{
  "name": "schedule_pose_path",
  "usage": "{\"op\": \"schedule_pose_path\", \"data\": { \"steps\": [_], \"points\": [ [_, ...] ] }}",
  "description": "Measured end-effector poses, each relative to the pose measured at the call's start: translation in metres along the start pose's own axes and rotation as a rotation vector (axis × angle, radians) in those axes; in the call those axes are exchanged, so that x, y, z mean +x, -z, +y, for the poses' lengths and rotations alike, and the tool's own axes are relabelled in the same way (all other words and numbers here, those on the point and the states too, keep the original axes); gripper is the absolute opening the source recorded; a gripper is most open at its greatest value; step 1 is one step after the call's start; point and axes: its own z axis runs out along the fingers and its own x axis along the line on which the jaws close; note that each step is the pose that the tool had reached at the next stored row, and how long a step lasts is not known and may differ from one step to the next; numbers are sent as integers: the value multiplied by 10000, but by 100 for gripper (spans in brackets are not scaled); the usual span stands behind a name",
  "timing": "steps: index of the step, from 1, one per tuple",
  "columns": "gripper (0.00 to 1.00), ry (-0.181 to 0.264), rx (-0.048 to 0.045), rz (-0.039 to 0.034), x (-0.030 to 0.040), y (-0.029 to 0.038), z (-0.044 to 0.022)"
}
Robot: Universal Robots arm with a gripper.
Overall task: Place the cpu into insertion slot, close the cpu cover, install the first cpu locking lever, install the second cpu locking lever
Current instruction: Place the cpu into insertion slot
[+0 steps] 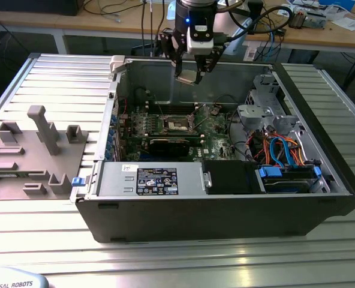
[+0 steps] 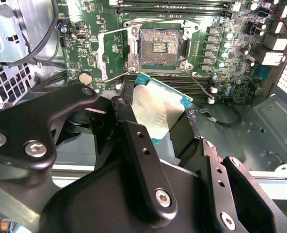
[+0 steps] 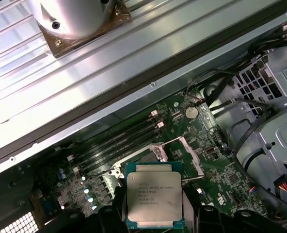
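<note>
My gripper (image 1: 189,73) hangs above the open computer case, near its far wall, shut on the cpu (image 1: 188,77). The cpu (image 2: 155,109) is a flat square chip with a silver top and green rim, held by its edges between the two black fingers (image 2: 136,141). It is tilted and well above the board. Below it the insertion slot (image 2: 159,47) lies bare, dark centre exposed, on the green motherboard (image 2: 221,29). The cpu cover (image 2: 113,53) stands flipped open beside the slot. In the first wrist view the cpu (image 3: 154,200) hides part of the slot (image 3: 146,156).
A thin wire lever (image 2: 198,83) angles away from the slot's corner. The case holds a power supply (image 1: 147,180) at the front and a drive bay with blue cables (image 1: 282,159) at the exterior view's right. A grey fixture (image 1: 33,150) sits outside the case on the left.
</note>
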Motion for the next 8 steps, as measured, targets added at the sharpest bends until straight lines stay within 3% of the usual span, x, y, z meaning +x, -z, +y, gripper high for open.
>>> {"op": "schedule_pose_path", "data": {
  "steps": [8],
  "points": [
    [54,-190,-3,-17,0,0,0]
  ]
}}
